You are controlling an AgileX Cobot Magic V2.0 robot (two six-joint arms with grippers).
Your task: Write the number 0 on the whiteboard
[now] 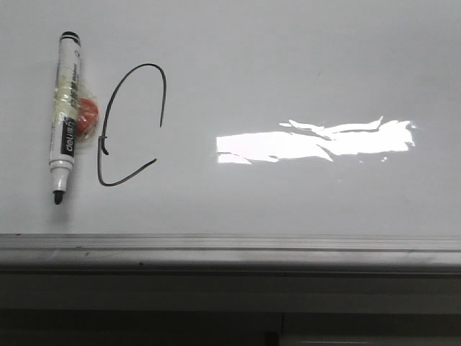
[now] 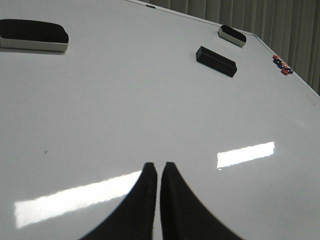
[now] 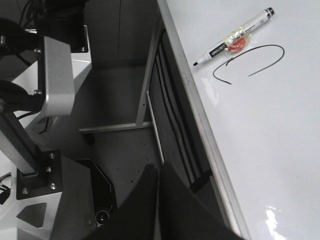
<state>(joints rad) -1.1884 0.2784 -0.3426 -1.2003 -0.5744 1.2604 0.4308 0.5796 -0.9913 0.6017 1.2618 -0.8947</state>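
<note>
The 0 sits at the board's 9 o'clock side, open at 3 o'clock, so the stroke looks unfinished; the marker lies uncapped just beside it at 9 o'clock with nothing holding it. Left gripper and right gripper both have fingers pressed together, empty, well apart from the marker. Next move, I'd judge: none on the marker or the stroke, leave the gap open.
</note>
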